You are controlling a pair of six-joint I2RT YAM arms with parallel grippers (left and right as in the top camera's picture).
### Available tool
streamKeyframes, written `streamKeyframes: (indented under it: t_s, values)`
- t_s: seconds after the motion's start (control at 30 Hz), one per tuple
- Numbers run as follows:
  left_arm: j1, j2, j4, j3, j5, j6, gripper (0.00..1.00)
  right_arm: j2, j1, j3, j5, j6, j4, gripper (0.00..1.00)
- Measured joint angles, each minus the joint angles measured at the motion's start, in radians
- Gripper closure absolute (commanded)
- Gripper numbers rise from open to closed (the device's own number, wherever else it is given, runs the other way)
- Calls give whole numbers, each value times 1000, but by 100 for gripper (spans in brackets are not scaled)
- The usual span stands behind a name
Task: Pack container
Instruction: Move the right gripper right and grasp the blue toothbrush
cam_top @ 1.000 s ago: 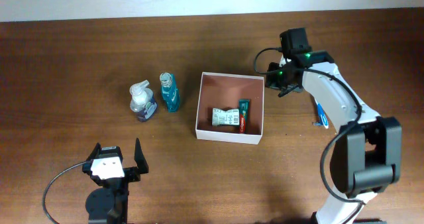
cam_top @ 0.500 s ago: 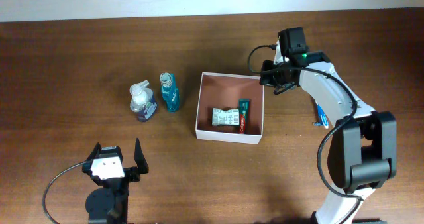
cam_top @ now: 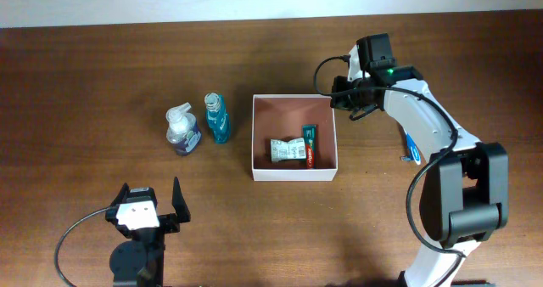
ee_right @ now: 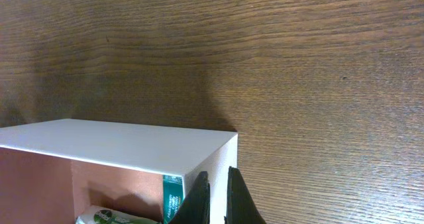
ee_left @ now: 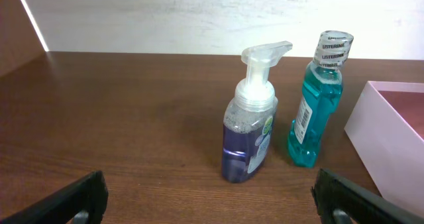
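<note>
Looking down on a dark brown wood-grain table (cam_top: 102, 66), slightly glossy, with only a strip of plain white wall (cam_top: 170, 2) along the far edge by way of a room. Got the container (cam_top: 294, 174) sitting flat and open-topped a little right of centre, white walls, pinkish-brown inside, holding a toothpaste (cam_top: 311, 146) and a small packet (cam_top: 288, 150) lying side by side toward its right half. Just left of it, clear of its wall, spotted a mouthwash (cam_top: 218, 119) and then a soap pump (cam_top: 182, 134), both upright and close together. Now for the right gripper (cam_top: 338, 102): still moving at the container's far right corner, clenched tight, tips down at the rim. From the wrist view, looks like one finger (ee_right: 201, 197) inside the wall and the other outside, right at the end of the white corner, but honestly can't tell between pinching that thin wall and merely touching it. Left gripper (cam_top: 151, 200) way off by the near left edge, well apart from the container, spread wide and holding nothing, facing the two bottles, with a bit of the container's pale wall peeking in at the right of its own view.
</note>
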Motion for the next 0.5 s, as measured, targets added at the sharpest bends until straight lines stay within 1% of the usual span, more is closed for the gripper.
streamKeyframes:
  t_s: [0.17, 0.37, 0.5]
  values:
    - [0, 0, 0, 0, 0, 0, 1, -2, -68, 0, 0, -38, -36, 96]
    - [0, 0, 0, 0, 0, 0, 1, -71, -241, 0, 12, -117, -177, 96]
    - [0, 0, 0, 0, 0, 0, 1, -103, -345, 3, 77, -159, -284, 96]
